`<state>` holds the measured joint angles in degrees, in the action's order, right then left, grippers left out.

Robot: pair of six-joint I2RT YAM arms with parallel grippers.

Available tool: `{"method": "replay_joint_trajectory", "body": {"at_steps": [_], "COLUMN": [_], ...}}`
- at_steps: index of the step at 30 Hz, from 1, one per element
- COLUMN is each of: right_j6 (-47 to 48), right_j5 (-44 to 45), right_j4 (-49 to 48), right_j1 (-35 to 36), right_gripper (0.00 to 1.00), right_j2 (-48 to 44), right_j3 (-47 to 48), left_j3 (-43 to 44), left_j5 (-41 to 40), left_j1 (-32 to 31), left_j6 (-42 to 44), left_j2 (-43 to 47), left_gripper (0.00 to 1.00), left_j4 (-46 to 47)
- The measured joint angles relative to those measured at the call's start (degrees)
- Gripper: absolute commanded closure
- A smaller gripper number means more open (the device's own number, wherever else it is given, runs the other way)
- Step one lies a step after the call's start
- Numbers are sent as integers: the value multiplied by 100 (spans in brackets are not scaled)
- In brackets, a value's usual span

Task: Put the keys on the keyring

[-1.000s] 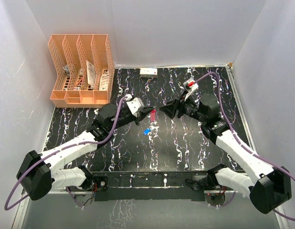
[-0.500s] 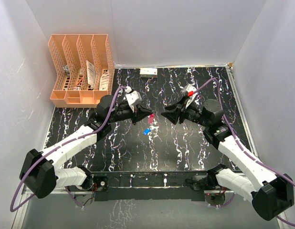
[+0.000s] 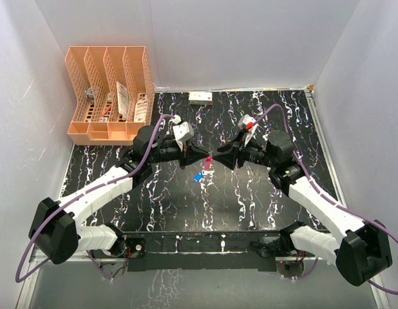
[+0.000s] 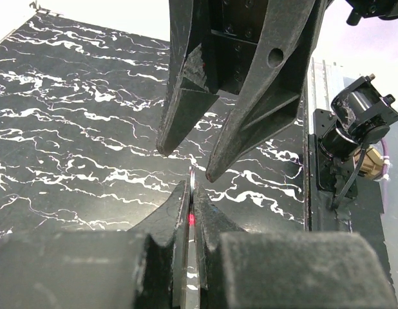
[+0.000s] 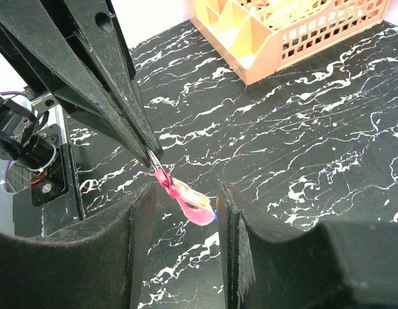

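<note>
I count two keys (image 3: pixel 199 176) lying at the middle of the bench (image 3: pixel 250 187); one keyring (image 5: pixel 189 203), lifted above them; left tool (image 4: pixel 190 201) clenched on it; right tool (image 5: pixel 184 190) half closed, fingers on both sides of its strap.

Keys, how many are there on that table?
2. The blue-headed key and the silvery-white key lie side by side near the middle of the black table. They are tiny, so another could be hidden under the arms.

Plain white walls (image 3: pixel 218 38) enclose a black desk (image 3: pixel 250 193) veined with white. An orange file rack (image 3: pixel 109 96) stands at its far left corner, a small white box (image 3: pixel 200 97) at the back edge.
</note>
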<state>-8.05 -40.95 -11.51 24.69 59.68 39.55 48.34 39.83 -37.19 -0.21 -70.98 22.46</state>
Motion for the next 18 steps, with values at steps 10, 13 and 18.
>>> {"method": "replay_joint_trajectory", "body": {"at_steps": [10, 13, 18], "right_j6": [-22, -26, -46], "right_j5": [-164, -225, -295], "right_j4": [-118, -122, -166], "right_j1": [2, 2, 2], "right_gripper": [72, 76, 82], "right_j2": [9, 55, 79], "right_j3": [11, 35, 42], "left_j3": [195, 256, 323], "left_j5": [234, 337, 439], "left_j1": [2, 7, 20], "left_j6": [15, 22, 46], "left_j2": [-227, -310, -358], "left_gripper": [100, 100, 100], "left_j4": [-181, -271, -350]}}
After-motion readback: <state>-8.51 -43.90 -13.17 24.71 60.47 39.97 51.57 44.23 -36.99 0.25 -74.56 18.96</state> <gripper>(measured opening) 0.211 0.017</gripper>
